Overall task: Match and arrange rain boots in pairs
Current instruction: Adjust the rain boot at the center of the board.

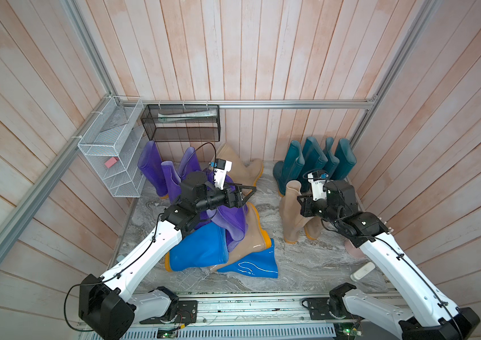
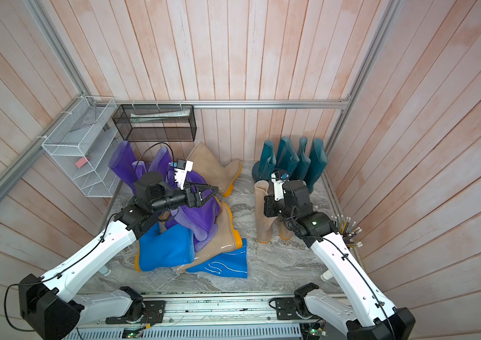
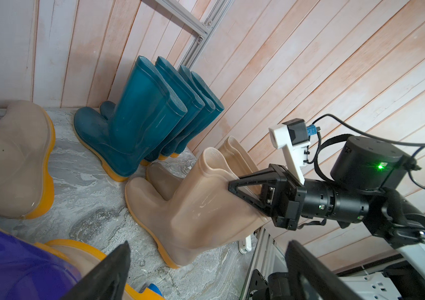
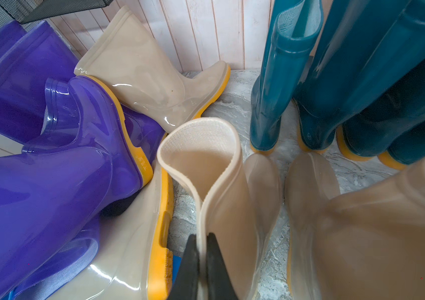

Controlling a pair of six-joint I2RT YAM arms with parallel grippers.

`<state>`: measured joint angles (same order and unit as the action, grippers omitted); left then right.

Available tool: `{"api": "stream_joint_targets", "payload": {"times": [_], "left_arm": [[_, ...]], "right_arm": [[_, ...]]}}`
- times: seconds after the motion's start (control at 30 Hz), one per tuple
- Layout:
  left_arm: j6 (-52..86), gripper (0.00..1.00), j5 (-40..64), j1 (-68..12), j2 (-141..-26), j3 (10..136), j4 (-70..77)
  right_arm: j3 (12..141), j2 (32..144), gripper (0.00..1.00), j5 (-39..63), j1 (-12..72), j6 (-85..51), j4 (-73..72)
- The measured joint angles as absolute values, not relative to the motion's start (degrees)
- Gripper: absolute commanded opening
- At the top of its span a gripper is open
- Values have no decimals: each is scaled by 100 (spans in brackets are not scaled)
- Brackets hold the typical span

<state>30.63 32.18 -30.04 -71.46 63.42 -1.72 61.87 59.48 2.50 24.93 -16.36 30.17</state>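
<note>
Rim of a beige boot [image 4: 232, 202] just beside the teal boots [image 1: 315, 162] is pinched by the right tool [image 4: 203, 237]; the left tool [image 1: 248, 194] is held spread wide, empty.

The right hand [image 4: 202, 241] is pinched on the rim of an upright beige boot [image 4: 221, 197], one black finger [image 4: 188, 270] on each side of the shaft wall; a second beige boot [image 4: 362, 228] stands just beside it; teal boots [image 4: 362, 78] stand upright beyond, near the plank wall [image 4: 206, 31]; purple boots [image 4: 37, 194] lie heaped over a fallen beige boot [image 4: 128, 254] with a yellow sole; another beige boot [image 4: 143, 83] leans tilted against the wall; grey marbled counter [image 4: 232, 109] shows between them.
</note>
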Motion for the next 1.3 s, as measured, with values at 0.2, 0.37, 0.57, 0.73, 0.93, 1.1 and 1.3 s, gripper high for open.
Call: {"api": "stream_joint_targets", "payload": {"times": [0.2,0.37,0.57,0.73,0.93,1.1,1.3], "left_arm": [[2971,97,3006,-2711,-6919,6340,-368],[2974,97,2910,-2145,-6608,6283,-419],[2952,97,2849,-1887,-6643,6285,-484],[2895,97,2823,-1863,-6860,6333,-580],[2862,98,2821,-1863,-6921,6337,-670],[2851,97,2825,-1863,-6973,6423,-663],[2825,97,2823,-1863,-7133,6536,-666]], "right_arm": [[6097,6106,0,425,2502,-1653,2718],[6023,6274,0,624,2591,-1680,2390],[6018,6587,0,840,2770,-1863,1883],[6018,6733,0,893,2832,-1955,1638],[5990,6772,0,915,2834,-1997,1516],[5981,6772,0,913,2836,-1994,1498],[5972,6772,9,919,2836,-1990,1494]]}}
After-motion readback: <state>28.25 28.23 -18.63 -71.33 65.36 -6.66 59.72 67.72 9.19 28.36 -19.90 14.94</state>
